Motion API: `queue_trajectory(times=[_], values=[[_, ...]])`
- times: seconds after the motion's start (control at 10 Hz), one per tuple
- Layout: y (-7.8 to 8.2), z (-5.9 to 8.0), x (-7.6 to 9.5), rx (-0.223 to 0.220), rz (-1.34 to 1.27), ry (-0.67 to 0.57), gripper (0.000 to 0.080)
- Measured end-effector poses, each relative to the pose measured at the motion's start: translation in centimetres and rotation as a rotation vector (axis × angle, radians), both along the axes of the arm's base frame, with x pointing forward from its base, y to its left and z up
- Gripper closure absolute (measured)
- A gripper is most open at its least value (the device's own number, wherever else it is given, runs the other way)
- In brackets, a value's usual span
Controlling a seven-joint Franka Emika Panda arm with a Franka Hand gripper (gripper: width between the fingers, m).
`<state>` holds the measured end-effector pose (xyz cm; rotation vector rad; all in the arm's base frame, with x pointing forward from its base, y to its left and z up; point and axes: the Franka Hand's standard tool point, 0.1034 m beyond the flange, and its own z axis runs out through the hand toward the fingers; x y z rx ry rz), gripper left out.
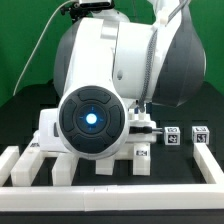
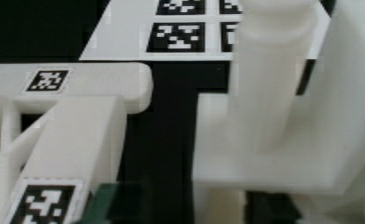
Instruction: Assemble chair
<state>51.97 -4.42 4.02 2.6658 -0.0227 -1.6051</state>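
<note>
The chair is in loose parts, and the cluster I am working on (image 1: 140, 125) sits right under the end effector, mostly hidden in the exterior view by the robot arm (image 1: 120, 60). In the wrist view a tall white upright chair piece (image 2: 277, 90) stands close in front of the end effector (image 2: 179, 212), its broad base nearest the fingertips. Just beside it, across a narrow dark gap, lies an open-framed chair piece (image 2: 72, 110) with one square tag on its crossbar and another on the end nearest the end effector.

Only two dark slivers at the picture's edge could be the fingertips, so I cannot tell how far apart they stand or whether they grip anything. I see nothing clearly pinched between them.

I judge the upright and the frame lie side by side because they are meant to join. Standing the upright on its base keeps its mating face turned toward the frame.

Farther out from the end effector, beyond both pieces, a flat white board with several tags shows. I take it for the marker board (image 2: 134, 35), though I cannot be sure.

Well away from the end effector, toward the exterior view's right, two small tagged blocks (image 1: 172, 135) (image 1: 200, 137) wait apart on the dark desk (image 1: 185, 165). I read them as parts kept clear until needed. The low white border rail (image 1: 110, 195) fences the work area.
</note>
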Motion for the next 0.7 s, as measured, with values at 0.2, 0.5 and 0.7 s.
queue_trajectory(times=[0.2, 0.5, 0.7], values=[[-0.04, -0.09, 0.11, -0.001, 0.001, -0.006, 0.0289], [-0.08, -0.18, 0.23, -0.001, 0.001, -0.013, 0.0153], [-0.1, -0.21, 0.26, -0.001, 0.001, -0.015, 0.0151]])
